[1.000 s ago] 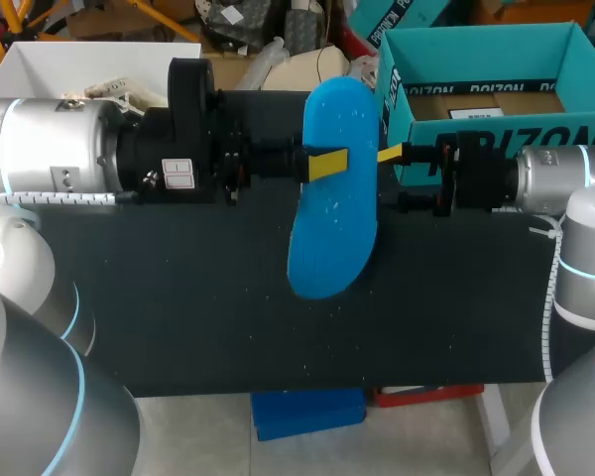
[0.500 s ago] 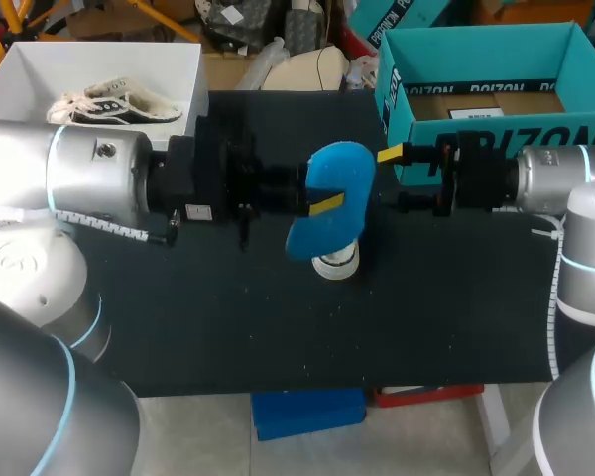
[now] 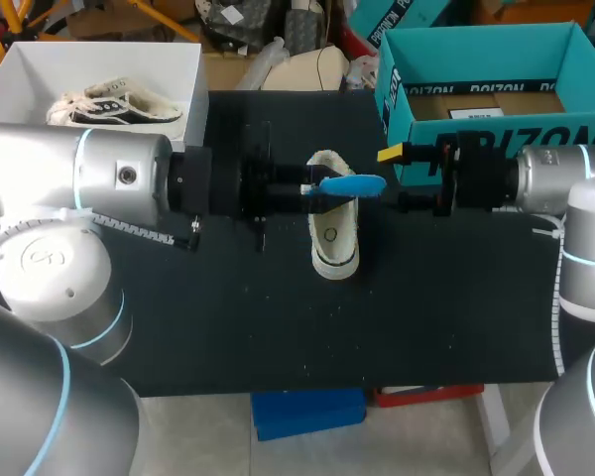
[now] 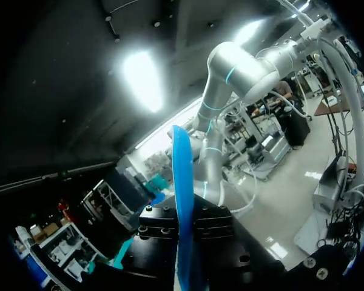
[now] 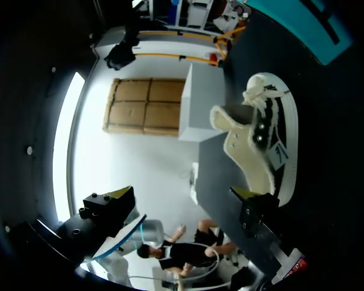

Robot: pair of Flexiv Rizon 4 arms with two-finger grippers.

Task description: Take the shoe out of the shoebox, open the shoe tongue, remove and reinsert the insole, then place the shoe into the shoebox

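A blue insole is seen edge-on, upright above the table, and my left gripper is shut on one side edge of it. In the left wrist view the insole stands as a thin blue blade between the black fingers of the left gripper. Beneath it a cream shoe lies on the black table. My right gripper hangs open just right of the shoe, holding nothing. In the right wrist view the shoe, its tongue pulled up, lies ahead of the right gripper. The teal shoebox stands open at the back right.
A white box at the back left holds a second shoe. The teal shoebox wall is right behind my right wrist. The front half of the black table is bare.
My left wrist has turned the insole from flat, facing the camera, to edge-on, uncovering the shoe below it. The right arm has stayed still.
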